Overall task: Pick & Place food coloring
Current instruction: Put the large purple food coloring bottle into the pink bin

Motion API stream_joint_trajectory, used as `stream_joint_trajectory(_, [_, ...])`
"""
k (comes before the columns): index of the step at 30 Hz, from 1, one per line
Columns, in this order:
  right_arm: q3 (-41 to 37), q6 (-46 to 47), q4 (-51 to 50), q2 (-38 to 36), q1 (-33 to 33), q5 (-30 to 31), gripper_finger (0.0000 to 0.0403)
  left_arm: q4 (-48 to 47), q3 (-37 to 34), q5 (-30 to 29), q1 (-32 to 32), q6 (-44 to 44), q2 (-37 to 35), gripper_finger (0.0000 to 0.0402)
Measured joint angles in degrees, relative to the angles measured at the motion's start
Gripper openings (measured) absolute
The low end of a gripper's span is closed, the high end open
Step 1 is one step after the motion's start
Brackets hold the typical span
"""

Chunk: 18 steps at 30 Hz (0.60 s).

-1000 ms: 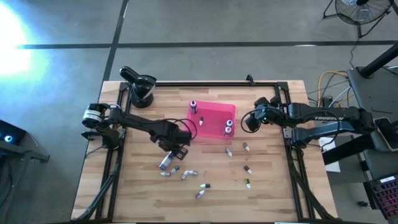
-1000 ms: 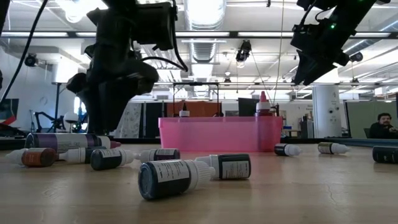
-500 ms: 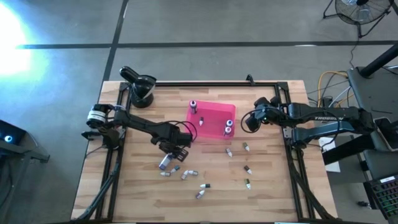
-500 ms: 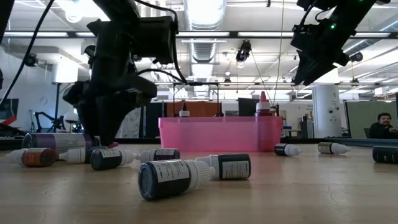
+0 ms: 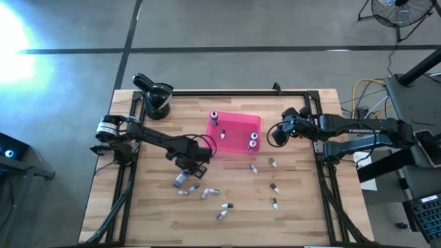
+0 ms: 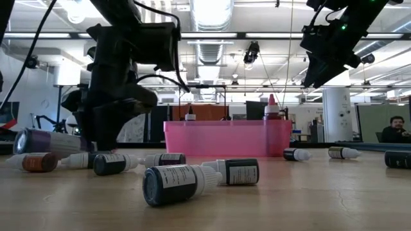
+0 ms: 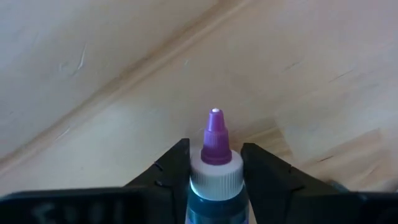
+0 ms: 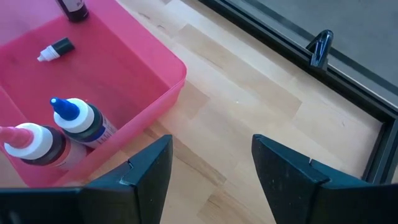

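Note:
Small dropper bottles lie scattered on the wooden table: a group [image 5: 207, 194] near the middle and others [image 5: 273, 186] toward the right. In the low view they lie on their sides [image 6: 173, 183]. Four more stand or lie in the pink tray [image 5: 238, 124]. My left gripper [image 5: 187, 172] is low over the table, left of the tray, shut on a purple-tipped bottle [image 7: 216, 134]. My right gripper [image 5: 274, 133] hangs open above the table just right of the tray [image 8: 155, 74]. My left gripper pinches the purple-tipped bottle between its two fingers at the body just behind the white collar [image 7: 215, 177]. The bottle lies along the fingers, its tip pointing out past them. In the low view the bottle [image 6: 48, 141] is nearly level, slightly tilted, on the table.
A dark round camera mount [image 5: 155, 93] stands at the far left corner. A black frame rail [image 8: 320, 50] runs along the table's edges. Bare wood [image 5: 296, 213] lies near the near right corner. A person [image 6: 397, 128] sits in the room beyond.
My left gripper has dipped onto the purple-tipped bottle, which lay on the table. The bottle now sits tilted on the wood and slightly farther toward the table's left. My right arm has kept still.

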Motion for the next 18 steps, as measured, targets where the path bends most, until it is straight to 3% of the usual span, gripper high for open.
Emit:
stream_joint_trajectory(8, [0.0,0.0,-0.1,0.0,0.0,0.0,0.0214,0.0,-0.3,0.2,0.0,-0.3,0.0,0.0099])
stream_joint_trajectory(18, [-0.5,-0.5,-0.4,0.0,0.0,0.9,0.0214,0.3,6.9,-12.4,0.0,0.1,-1.3,0.0077])
